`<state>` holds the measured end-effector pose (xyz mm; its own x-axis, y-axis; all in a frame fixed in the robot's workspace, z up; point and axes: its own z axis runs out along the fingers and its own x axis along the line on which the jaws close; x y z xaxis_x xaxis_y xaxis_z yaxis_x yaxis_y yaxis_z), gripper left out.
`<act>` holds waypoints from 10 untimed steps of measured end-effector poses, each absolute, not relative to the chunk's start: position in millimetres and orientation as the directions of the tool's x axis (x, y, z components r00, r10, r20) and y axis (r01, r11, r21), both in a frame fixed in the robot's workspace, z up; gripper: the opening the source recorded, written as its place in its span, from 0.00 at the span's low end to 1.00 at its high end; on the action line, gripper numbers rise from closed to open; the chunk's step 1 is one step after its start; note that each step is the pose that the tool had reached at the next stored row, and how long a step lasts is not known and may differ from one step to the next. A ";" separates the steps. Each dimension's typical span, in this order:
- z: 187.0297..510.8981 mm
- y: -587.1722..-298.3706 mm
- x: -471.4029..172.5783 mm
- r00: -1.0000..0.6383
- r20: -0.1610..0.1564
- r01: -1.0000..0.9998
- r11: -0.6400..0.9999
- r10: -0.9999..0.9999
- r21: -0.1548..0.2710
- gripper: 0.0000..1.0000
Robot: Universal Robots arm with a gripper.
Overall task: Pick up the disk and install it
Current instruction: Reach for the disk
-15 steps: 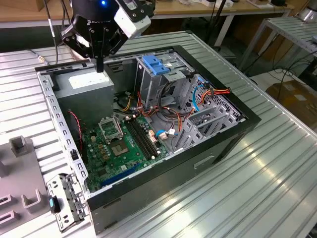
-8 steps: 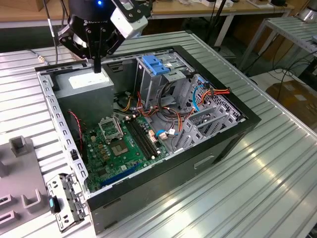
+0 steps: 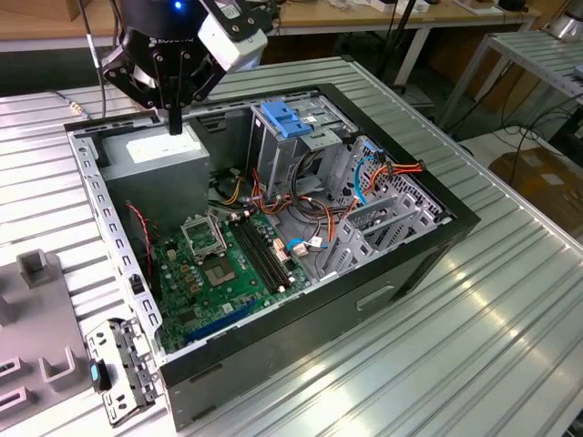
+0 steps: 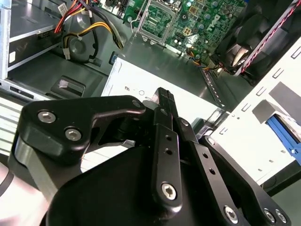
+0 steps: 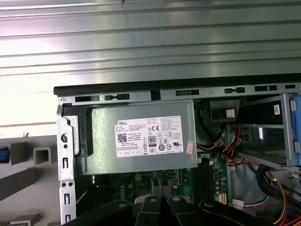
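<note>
Exterior view, from its left: grey plastic holder blocks (image 3: 33,264) stand on a ribbed aluminium table (image 3: 474,346). In the second wrist view a blue plastic strip (image 4: 283,137) lies by one such block, just outside the case frame. Whether it belongs to the disk cannot be told. Next comes the open black computer case (image 3: 364,291), its green motherboard (image 3: 214,273) facing up. The black gripper (image 3: 175,126) hangs close over the grey metal power-supply box with a white sticker (image 3: 164,150), fingers pressed together with nothing between them. Further right stands a tall metal cage with a light-blue plastic top (image 3: 287,118). Past the table's right edge are a second ribbed table (image 3: 537,55) and a brown cardboard box (image 3: 537,177) on the floor. Wooden benches (image 3: 346,14) line the back.
</note>
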<state>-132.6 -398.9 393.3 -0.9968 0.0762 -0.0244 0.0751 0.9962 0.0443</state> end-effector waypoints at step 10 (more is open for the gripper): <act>393.3 -398.9 -138.5 -0.997 -0.024 0.075 0.996 0.076 0.044 0.11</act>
